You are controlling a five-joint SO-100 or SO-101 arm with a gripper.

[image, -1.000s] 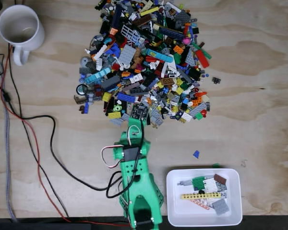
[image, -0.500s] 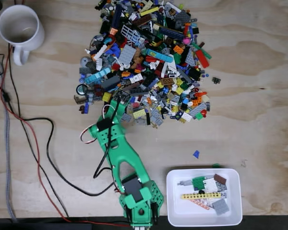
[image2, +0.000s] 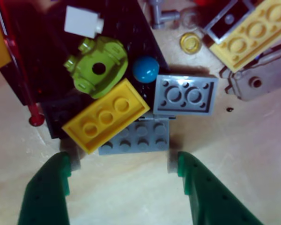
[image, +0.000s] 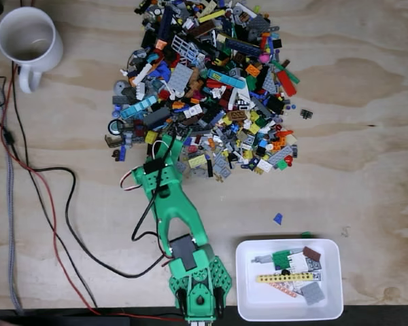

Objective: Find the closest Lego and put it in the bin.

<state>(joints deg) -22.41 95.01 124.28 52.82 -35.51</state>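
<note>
I've got the green 3D-printed arm [image: 173,210] reaching from the bottom edge of the fixed view up to the near-left fringe of the big heap of mixed-colour Lego pieces [image: 211,81] on the pale plywood tabletop [image: 367,136]. Claw [image2: 124,164] is spread wide with nothing between the green fingertips [image2: 61,164], bare wood there.

In the wrist view, just ahead of the tips:
- flat grey studded Lego plate [image2: 136,137], nearest, lying flat, roughly centred in the gap
- yellow 2x4 Lego piece [image2: 105,115], tilted, overlapping the grey plate's left end
- lighter grey 2x2-ish plate [image2: 186,95] just beyond on the right
- lime green round piece with a centre hole [image2: 96,65], small blue ball [image2: 145,69] beside it, small white brick [image2: 82,21] further out

Shallow white rectangular plastic bin [image: 289,279] sits bottom right in the fixed view, right of the arm base, well apart from the heap; a few pieces lie inside. One loose small blue piece [image: 277,219] lies between heap and bin. White ceramic mug [image: 28,42] top left, black and red cables [image: 47,204] down the left side.
</note>
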